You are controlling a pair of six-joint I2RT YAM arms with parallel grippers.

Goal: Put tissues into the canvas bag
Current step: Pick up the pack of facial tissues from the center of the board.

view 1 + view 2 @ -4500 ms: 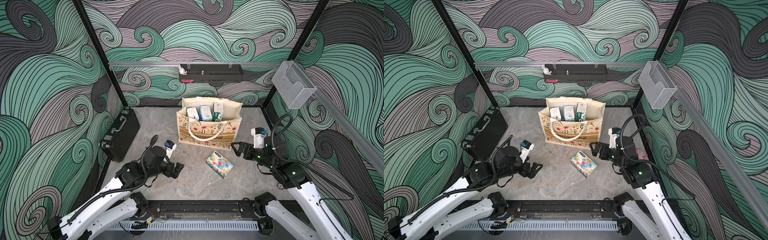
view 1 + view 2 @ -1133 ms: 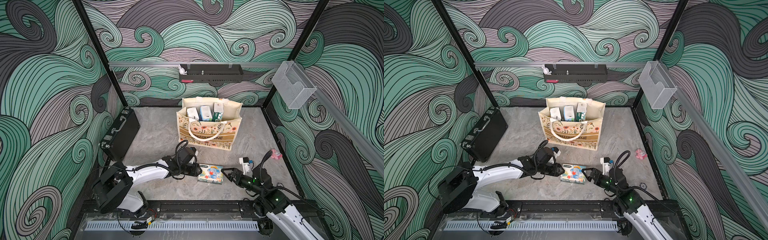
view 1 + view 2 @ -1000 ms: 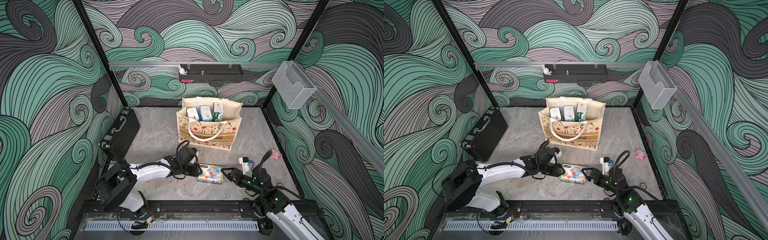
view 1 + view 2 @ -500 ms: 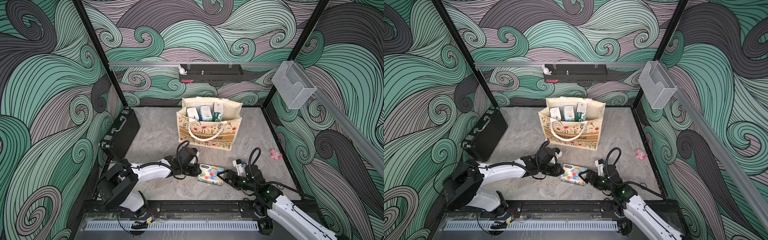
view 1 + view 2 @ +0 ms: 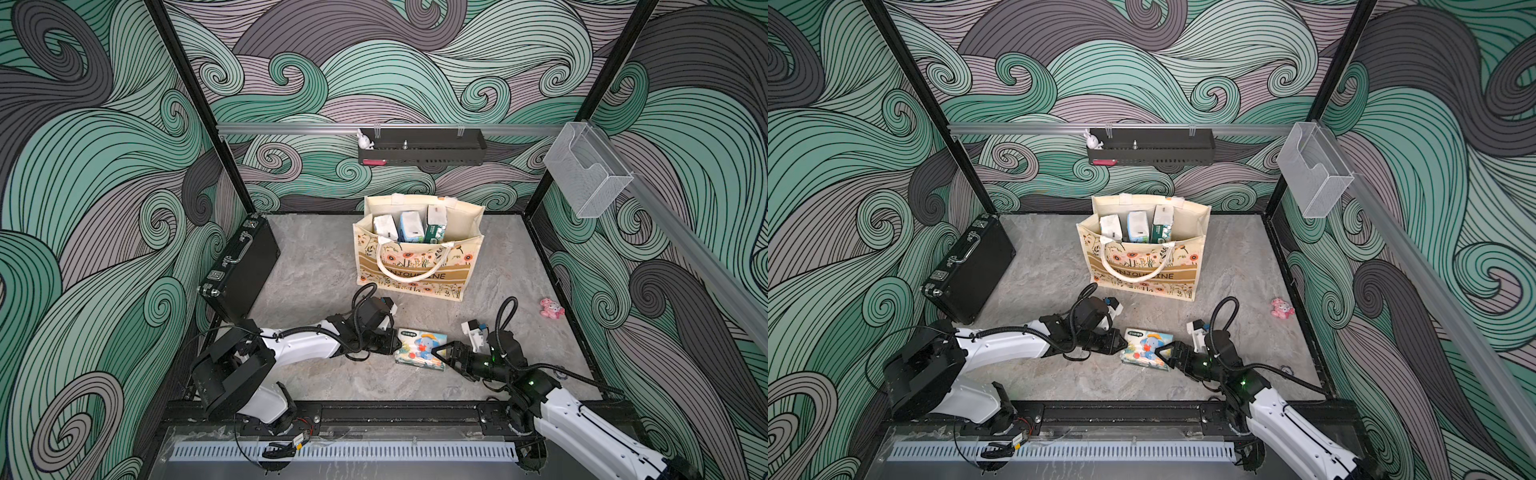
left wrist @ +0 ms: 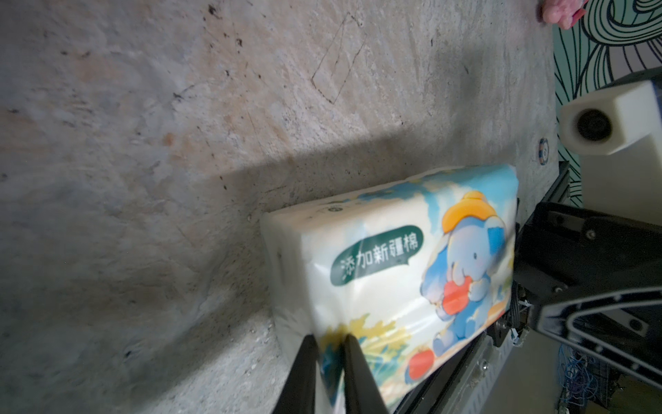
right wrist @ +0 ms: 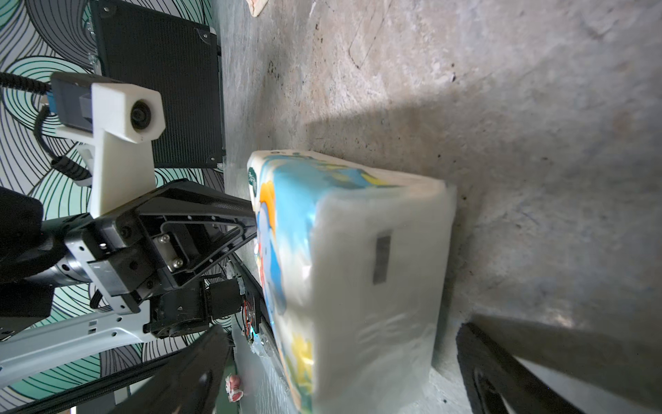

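We see the soft white elephant-print tissue pack (image 5: 419,347) (image 5: 1148,347) lying on the grey stone-patterned bench (image 5: 324,266), near the middle of its front edge and outside the cream boxy canvas bag (image 5: 419,270) with the orange flower print. The bag stands upright toward the middle of the bench's back edge, mouth up, with a white rope handle hanging over its front face. Inside it we count three packs on end, side by side: a white pack (image 5: 384,226), a light blue pack (image 5: 411,226) and a dark green-and-white pack (image 5: 435,226).

The left gripper (image 5: 397,343) (image 6: 329,340) lies low at the end of the elephant-print pack nearer the bench's left edge. In the left wrist view its two black fingers are drawn almost together, pinching a corner of the pack.

The right gripper (image 5: 440,358) (image 7: 340,337) reaches in from the opposite end, jaws spread wide. In the right wrist view the pack's plain white end sits between the fingers, with a gap on either side.

A black hard briefcase (image 5: 241,266) with metal latches leans at the left edge. A small pink toy figure (image 5: 551,308) lies near the right edge. Both are well apart from the pack.
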